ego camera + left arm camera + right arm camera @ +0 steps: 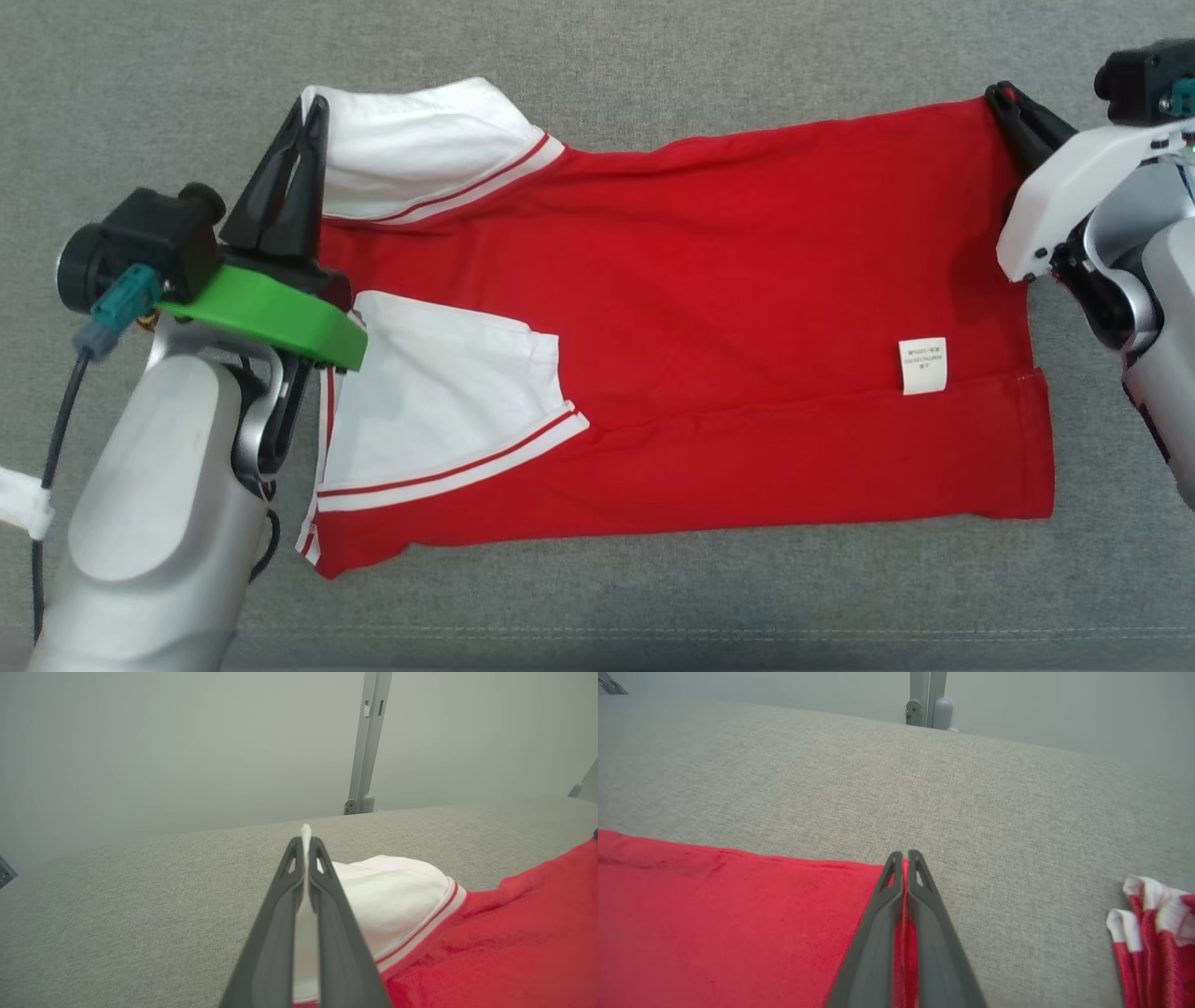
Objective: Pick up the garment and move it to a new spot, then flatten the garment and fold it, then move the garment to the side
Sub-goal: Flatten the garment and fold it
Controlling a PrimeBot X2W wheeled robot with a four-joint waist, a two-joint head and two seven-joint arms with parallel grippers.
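Fold step: the garment (728, 280), flat at the centre of the grey surface (597, 597), is pinched between pressed-together fingers at its 10 o'clock white sleeve (420, 149) (left gripper (311, 105)) and 2 o'clock hem corner (971, 117) (right gripper (1002, 93)); next, probably, an even lift of both corners toward 6 o'clock.

A white label (922, 365) on the red garment (747, 280) carries small print, too tiny to read.

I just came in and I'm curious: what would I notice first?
A bright red shirt with white sleeves lies spread across the grey fabric surface. The left gripper is shut on its far white sleeve, and the right gripper is shut on its far red corner.
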